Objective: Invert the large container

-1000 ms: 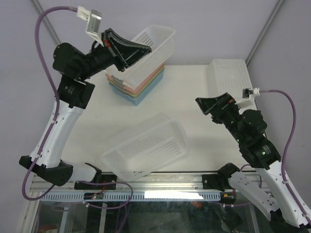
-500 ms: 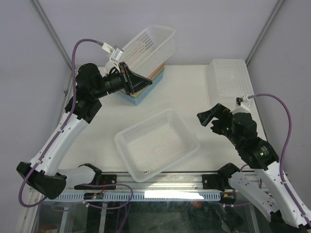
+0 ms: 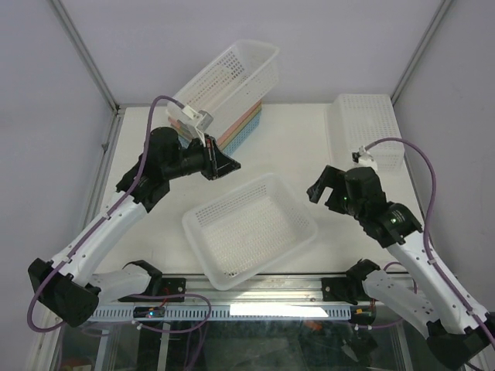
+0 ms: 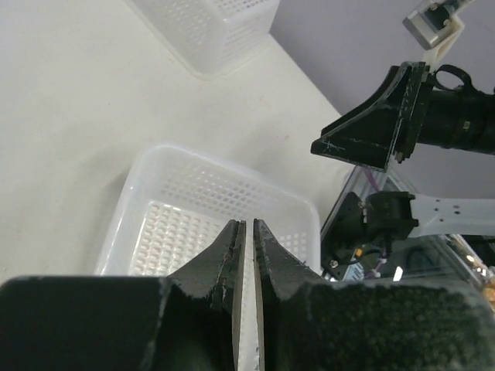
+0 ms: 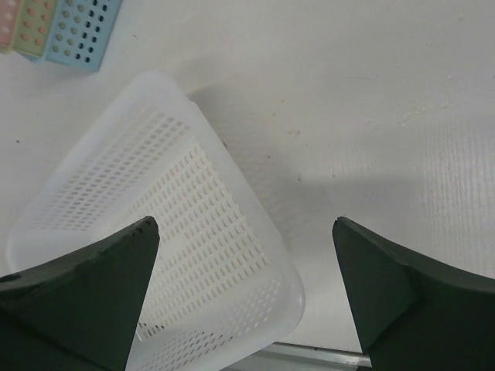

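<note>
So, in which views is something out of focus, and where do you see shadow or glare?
Left wrist: the left gripper, close to the lens, is blurred; the large container behind is sharper. Right wrist: a soft shadow falls on the table beside the container. Top external: sharp overall, with glare on the front rail.

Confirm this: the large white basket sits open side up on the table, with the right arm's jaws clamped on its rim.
Wrong on the jaws. The right wrist view shows the jaws of the right arm spread wide above the large white basket, touching nothing. The basket does sit open side up on the table.
</note>
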